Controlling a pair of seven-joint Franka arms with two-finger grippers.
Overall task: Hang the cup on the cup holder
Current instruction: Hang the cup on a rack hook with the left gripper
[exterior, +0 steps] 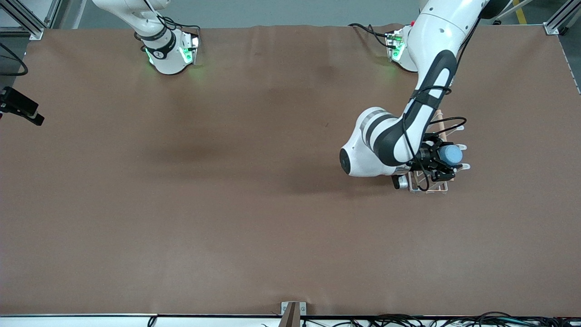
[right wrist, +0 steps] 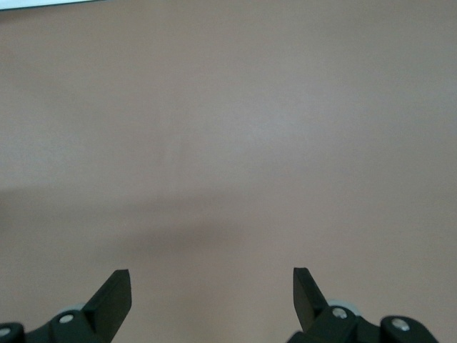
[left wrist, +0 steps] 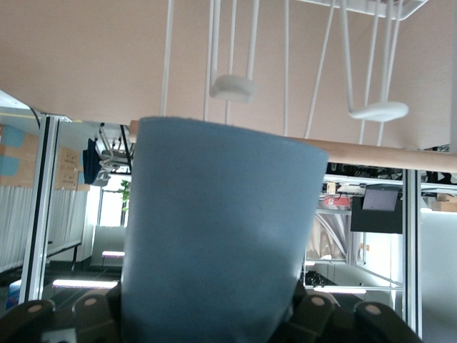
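Gripping the cup (exterior: pixel 452 155), the left gripper (exterior: pixel 442 160) has its fingers clamped on the light-blue sides, one on each side, with the cup held over the cup holder (exterior: pixel 436 181). Left wrist view: cup (left wrist: pixel 214 236) fills the centre, white wire prongs (left wrist: pixel 233 87) and a wooden rod (left wrist: pixel 378 152) close past its end. Cup holder: white wire rack, standing toward the left arm's end of the table (exterior: pixel 181 204), well in from every edge. Left arm: reaches from its base at the table's robot-side edge. Right gripper (right wrist: pixel 212 293): fingers spread apart, holding nothing, brown tabletop (right wrist: pixel 228 143) below. Right arm: waits near its base by the robot-side edge.
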